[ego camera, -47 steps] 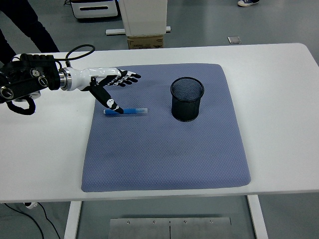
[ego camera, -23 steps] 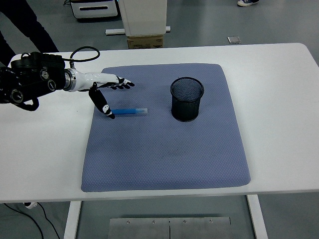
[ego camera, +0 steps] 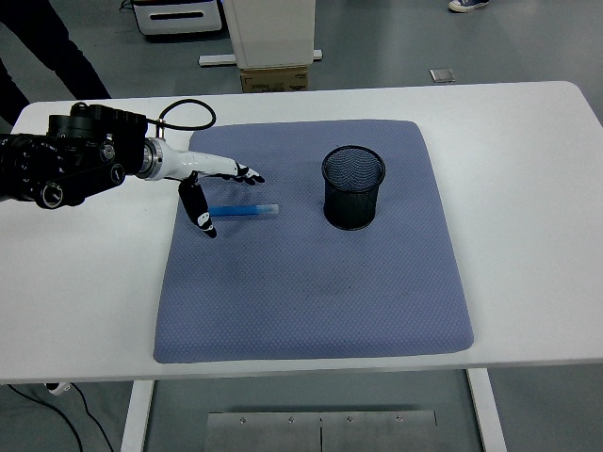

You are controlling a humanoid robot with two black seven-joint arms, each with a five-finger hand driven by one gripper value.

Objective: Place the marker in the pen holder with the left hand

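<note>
A blue marker [ego camera: 244,210] lies flat on the blue-grey mat [ego camera: 311,282], left of the black mesh pen holder [ego camera: 353,186], which stands upright at the mat's back middle. My left hand [ego camera: 219,193] reaches in from the left over the mat's back-left corner, fingers spread and holding nothing. Its thumb [ego camera: 200,213] points down across the marker's left end, hiding it, and the other fingers stretch out above the marker. I cannot tell whether the thumb touches the marker. The right hand is out of view.
The mat lies on a white table [ego camera: 528,188]. A person's dark-trousered legs [ego camera: 47,47] stand beyond the table at the back left. A cardboard box [ego camera: 275,79] and white equipment sit on the floor behind the table.
My left arm has shifted right and turned; the hand dropped closer to the mat, the thumb moving toward the front, its tip now past the marker's near side. The marker has not moved.
</note>
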